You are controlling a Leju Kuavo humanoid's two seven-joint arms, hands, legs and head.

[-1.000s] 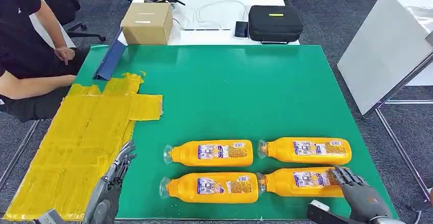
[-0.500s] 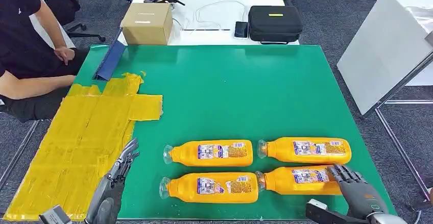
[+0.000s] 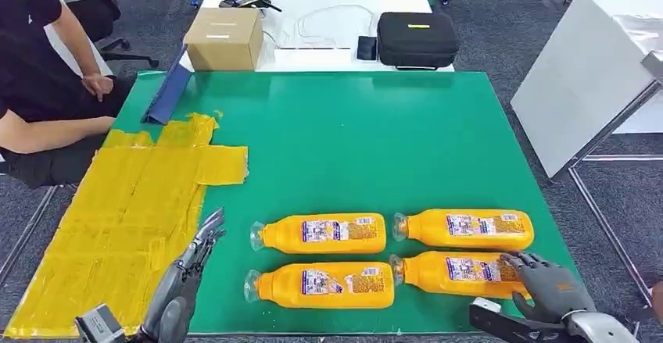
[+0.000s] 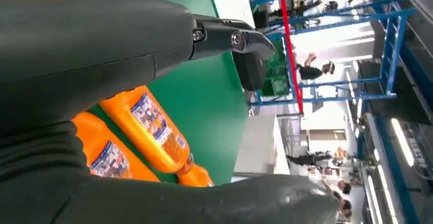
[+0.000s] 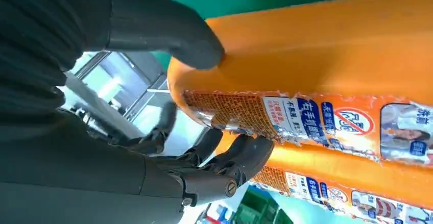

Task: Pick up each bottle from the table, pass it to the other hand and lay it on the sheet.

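Head view shows all four bottles lying on the table and none on the sheet, so the task is barely begun. Right robot hand curls around the base of the nearest bottle, thumb on one side, fingers on the other, not lifted. Since the earlier frame, left robot hand, released and beside the sheet, has crept forward.

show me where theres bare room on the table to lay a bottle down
The yellow sheet on the near left lies bare. The green table top is free between the cardboard box and the four bottles. The near right is crowded, where the right hand touches one.
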